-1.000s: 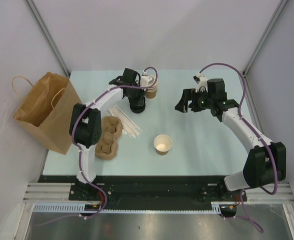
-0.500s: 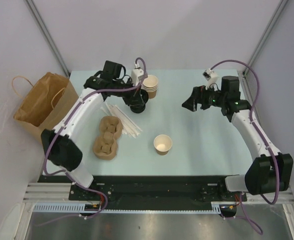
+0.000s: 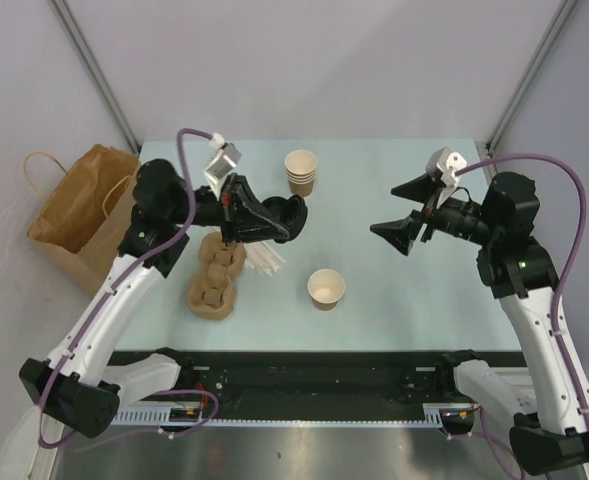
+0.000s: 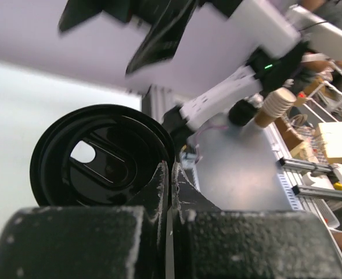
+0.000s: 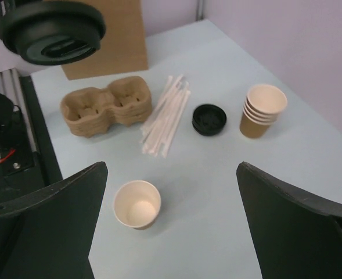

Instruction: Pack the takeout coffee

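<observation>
Lidless tan paper cup [image 3: 326, 288] stands upright and empty on the table near the middle, apart from the other items. Round black lid [image 4: 101, 157] is held up off the table, its rim pinched in the closed left gripper [image 4: 171, 183], and it is tilted. Second black lid [image 5: 209, 120] lies flat on the table between the straws [image 5: 165, 116] and the cup stack [image 5: 262, 110].

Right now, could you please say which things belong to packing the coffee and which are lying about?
Job: round black plastic lid in left claw; lone tan paper cup; brown paper bag; brown pulp carrier.
Lying about: stacked tan cups; white straws.
</observation>
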You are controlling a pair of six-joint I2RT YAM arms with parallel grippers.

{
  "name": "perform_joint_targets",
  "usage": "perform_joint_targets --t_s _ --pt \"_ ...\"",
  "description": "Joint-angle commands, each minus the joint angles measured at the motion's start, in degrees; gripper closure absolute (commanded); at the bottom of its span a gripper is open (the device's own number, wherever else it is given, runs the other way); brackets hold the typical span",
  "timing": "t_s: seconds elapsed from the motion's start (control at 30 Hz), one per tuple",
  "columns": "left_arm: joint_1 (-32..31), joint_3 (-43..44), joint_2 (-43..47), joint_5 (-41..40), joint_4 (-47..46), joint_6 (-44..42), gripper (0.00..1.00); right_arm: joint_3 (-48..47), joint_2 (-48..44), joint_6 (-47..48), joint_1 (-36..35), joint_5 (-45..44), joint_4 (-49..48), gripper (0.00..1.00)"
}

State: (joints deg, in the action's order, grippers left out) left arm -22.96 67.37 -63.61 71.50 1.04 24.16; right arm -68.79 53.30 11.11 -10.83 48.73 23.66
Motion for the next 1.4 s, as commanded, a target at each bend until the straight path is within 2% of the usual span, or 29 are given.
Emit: perform_joint_targets --t_s 0.0,0.07,0.17,0.27,0.37,0.5,0.67,0.8,0.93,1.37 --pt "-0.86 -0.84 1.91 2.51 -39.15 29.42 1.00 -1.69 -3.64 -5.56 -5.77 -2.76 -6.85 0.02" --pt "-0.86 -0.23 2.00 1.27 -45.91 36.03 1.00 -1.78 -4.69 -10.82 -8.14 -2.85 -10.46 0.04" --pt "-1.30 2.49 2.09 0.13 -47.18 37.88 1.00 -1.69 -5.05 -18.46 -10.17 -3.46 -17.84 0.09" --pt "-1.47 4.17 1.92 0.48 -51.11 41.48 1.00 -1.78 -5.13 -21.30 -11.93 -5.91 -25.39 0.14" --pt "-2.00 5.83 1.30 0.21 -54.47 44.47 1.00 -1.69 -4.96 -17.81 -14.39 -8.46 -29.54 0.22" --pt "-3.23 7.68 0.60 0.83 -56.32 45.89 1.00 -1.61 -3.99 -7.10 -20.35 -12.51 -32.44 0.33" --pt "-5.60 7.33 0.60 2.23 -58.86 46.76 1.00 -0.46 -2.59 -5.84 -22.74 -11.56 -43.15 0.39" --pt "-5.87 7.42 0.51 2.06 -60.89 48.34 1.00 -0.38 -2.76 -1.10 -26.16 -10.23 -44.49 0.45" --pt "-6.48 7.33 0.42 2.06 -61.59 48.96 1.00 -0.38 -3.02 4.43 -29.59 -9.79 -43.44 0.47" --pt "-7.45 7.33 -0.54 1.45 -63.18 48.70 1.00 -0.37 0.66 9.10 -34.96 -10.14 -49.76 0.53"
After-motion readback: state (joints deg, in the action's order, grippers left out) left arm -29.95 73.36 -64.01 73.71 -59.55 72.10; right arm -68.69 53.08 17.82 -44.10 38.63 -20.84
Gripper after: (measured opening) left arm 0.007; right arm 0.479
